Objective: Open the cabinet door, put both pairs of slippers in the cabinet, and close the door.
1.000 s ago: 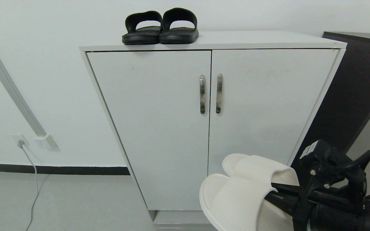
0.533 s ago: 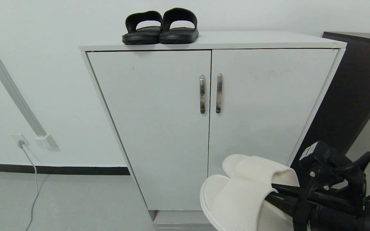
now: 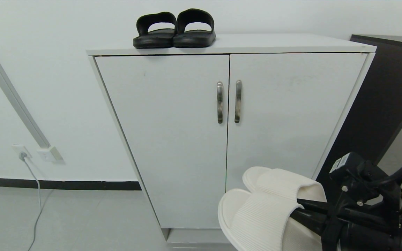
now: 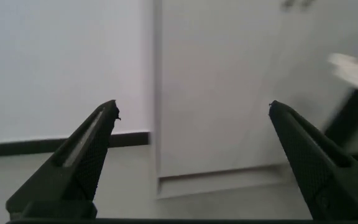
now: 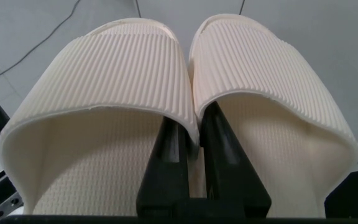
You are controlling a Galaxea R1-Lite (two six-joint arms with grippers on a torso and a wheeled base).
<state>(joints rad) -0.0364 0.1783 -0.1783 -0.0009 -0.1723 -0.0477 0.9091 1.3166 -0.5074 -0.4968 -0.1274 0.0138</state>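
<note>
The white cabinet (image 3: 173, 139) stands against the wall with both doors shut, and its two metal handles (image 3: 220, 103) meet at the middle. A pair of black slippers (image 3: 174, 29) sits on its top near the left end. My right gripper (image 3: 300, 208) is low in front of the right door, shut on the touching inner sides of a pair of white ribbed slippers (image 3: 267, 205). Those white slippers (image 5: 185, 81) point toes forward over the right gripper (image 5: 194, 134). My left gripper (image 4: 193, 111) hangs open and empty, facing the cabinet (image 4: 229, 93) low down.
A wall socket with a grey cable (image 3: 21, 153) sits low on the wall to the left. A grey conduit (image 3: 9, 90) slants up that wall. A dark panel (image 3: 389, 97) stands right of the cabinet. Bare floor (image 3: 65, 219) lies in front on the left.
My right arm has stayed in place with the white slippers still in it. The cabinet doors and black slippers are unchanged.
</note>
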